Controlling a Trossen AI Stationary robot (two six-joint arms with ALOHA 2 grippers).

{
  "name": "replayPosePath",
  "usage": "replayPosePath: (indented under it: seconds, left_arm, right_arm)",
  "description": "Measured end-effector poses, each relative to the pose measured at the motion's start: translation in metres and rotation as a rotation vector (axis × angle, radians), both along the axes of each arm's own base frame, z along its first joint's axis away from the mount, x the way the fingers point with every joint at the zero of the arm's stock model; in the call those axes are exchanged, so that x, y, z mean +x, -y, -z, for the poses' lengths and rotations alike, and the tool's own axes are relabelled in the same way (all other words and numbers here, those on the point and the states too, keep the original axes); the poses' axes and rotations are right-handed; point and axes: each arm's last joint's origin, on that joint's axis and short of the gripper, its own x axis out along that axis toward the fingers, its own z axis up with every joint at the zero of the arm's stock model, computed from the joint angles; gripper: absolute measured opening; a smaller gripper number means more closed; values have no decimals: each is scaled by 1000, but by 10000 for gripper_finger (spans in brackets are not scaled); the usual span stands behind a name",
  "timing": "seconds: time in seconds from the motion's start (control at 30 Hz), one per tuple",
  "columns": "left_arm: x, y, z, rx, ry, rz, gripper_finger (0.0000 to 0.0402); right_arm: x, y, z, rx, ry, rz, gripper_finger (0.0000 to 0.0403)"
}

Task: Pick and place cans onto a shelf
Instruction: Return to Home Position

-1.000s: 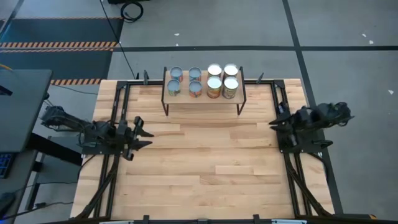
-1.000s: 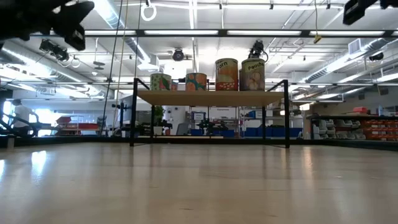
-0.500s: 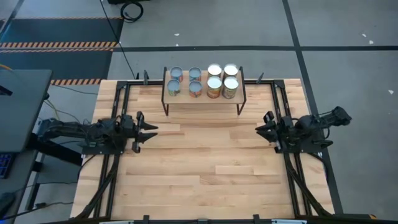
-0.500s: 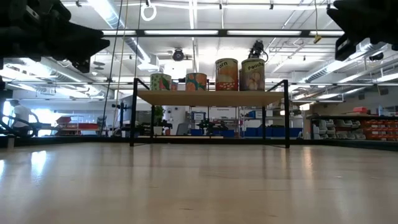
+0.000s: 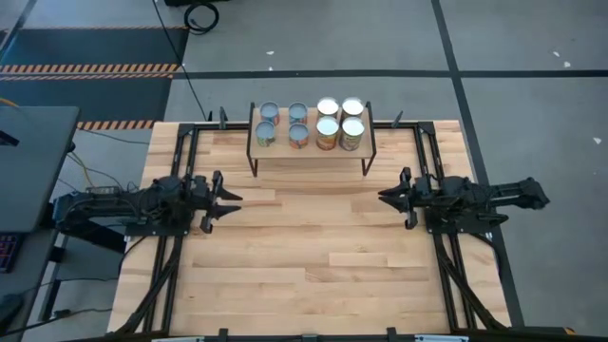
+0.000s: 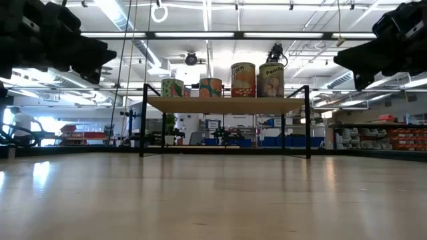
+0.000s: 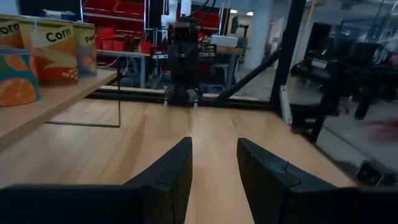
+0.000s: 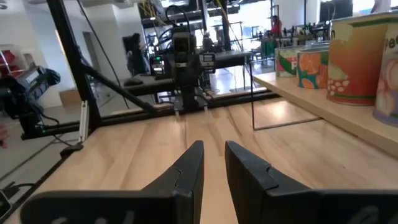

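Eight cans (image 5: 309,123) stand in two rows on the shelf (image 5: 310,151) at the desk's (image 5: 313,247) far edge. The left tool (image 5: 231,197) and the right tool (image 5: 385,197) hover at opposite sides, facing each other, fingers slightly parted, holding nothing.

Shelf (image 5: 312,150) stood far middle of table (image 5: 304,256), eight cans (image 5: 311,124) on it; left gripper (image 5: 231,202) hung at left, right gripper (image 5: 384,197) at right.
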Motion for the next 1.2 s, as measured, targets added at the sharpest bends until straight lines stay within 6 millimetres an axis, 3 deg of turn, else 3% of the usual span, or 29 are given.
replayPosePath:
  seconds: [0.13,0.33,1.2]
  left_arm:
    - [0,-2,5,95,-51,-59,133]
    - [-1,-5,18,86,-191,-161,133]
    - [-1,-5,19,85,-193,-164,133]
  right_arm:
    - [1,0,0,2,-6,-9,73]
    - [1,0,0,3,-2,-9,73]
    - [1,0,0,3,-2,-10,73]
